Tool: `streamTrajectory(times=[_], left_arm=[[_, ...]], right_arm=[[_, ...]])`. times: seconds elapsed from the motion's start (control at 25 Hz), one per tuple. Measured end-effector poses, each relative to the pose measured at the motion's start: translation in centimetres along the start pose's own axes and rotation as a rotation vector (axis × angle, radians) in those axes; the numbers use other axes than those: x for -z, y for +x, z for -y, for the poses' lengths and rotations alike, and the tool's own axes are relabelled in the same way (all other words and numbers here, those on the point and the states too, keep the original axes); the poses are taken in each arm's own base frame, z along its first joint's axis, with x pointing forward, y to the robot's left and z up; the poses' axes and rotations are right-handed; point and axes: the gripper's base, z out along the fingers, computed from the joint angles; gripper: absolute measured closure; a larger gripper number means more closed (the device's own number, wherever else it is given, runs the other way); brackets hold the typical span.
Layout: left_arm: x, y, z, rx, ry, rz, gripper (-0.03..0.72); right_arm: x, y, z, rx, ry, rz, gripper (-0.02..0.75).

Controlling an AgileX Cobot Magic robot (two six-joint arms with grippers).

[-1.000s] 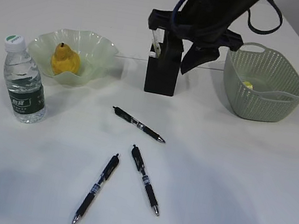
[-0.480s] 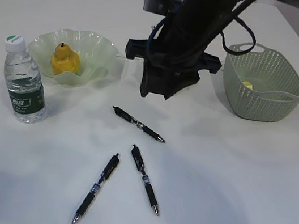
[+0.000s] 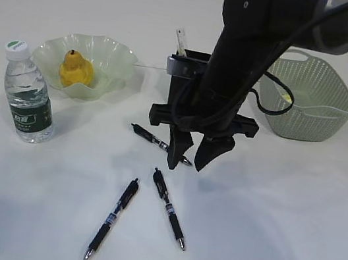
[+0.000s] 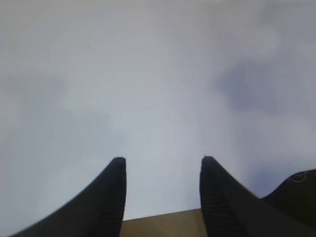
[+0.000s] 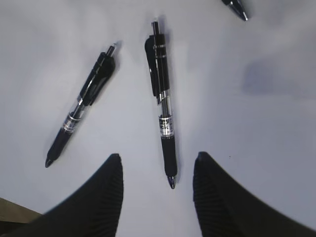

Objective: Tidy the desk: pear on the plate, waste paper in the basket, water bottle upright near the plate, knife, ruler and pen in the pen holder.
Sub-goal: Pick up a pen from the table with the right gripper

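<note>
Three black pens lie on the white table: one (image 3: 158, 142) just behind my right gripper (image 3: 186, 163), one (image 3: 169, 209) in front and one (image 3: 111, 220) to the front left. My right gripper is open and empty, pointing down above them. In the right wrist view its open fingers (image 5: 158, 155) flank the tip of the middle pen (image 5: 162, 106), with another pen (image 5: 81, 111) to the left. The black pen holder (image 3: 180, 86) holds a ruler (image 3: 181, 41). The pear (image 3: 76, 69) lies on the green plate (image 3: 120, 54). The water bottle (image 3: 27, 95) stands upright. My left gripper (image 4: 163, 159) is open over bare table.
The green basket (image 3: 309, 122) stands at the right with a yellowish piece (image 3: 288, 98) inside. No knife shows. The table's near edge (image 4: 163, 224) shows under the left gripper. My right arm (image 3: 239, 61) hides part of the pen holder.
My right arm has swung from over the pen holder forward and down toward the pens, its gripper open. Pens, bottle, pear and basket have not moved.
</note>
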Motion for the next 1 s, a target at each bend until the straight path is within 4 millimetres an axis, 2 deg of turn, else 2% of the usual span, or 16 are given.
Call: streamTrajectory(times=[0.36,0.68,0.8,1.0], left_arm=[[0.0,0.0,0.0,0.0,0.0,0.0,0.348],[0.0,0.0,0.0,0.0,0.0,0.0,0.348],[0.0,0.0,0.0,0.0,0.0,-0.002,0.348],[0.0,0.0,0.0,0.0,0.0,-0.002,0.348]], right_arm=[[-2.3,-0.3,0.3,0.053,0.005,-0.048,0.364],[-4.0,0.1,-1.5,0.101,-0.054,-0.093,0.364],[-4.1,0.0,-1.4,0.104,-0.05,-0.091,0.364],[-4.5,-0.4,-0.2,0.123,0.08,-0.061,0.364]])
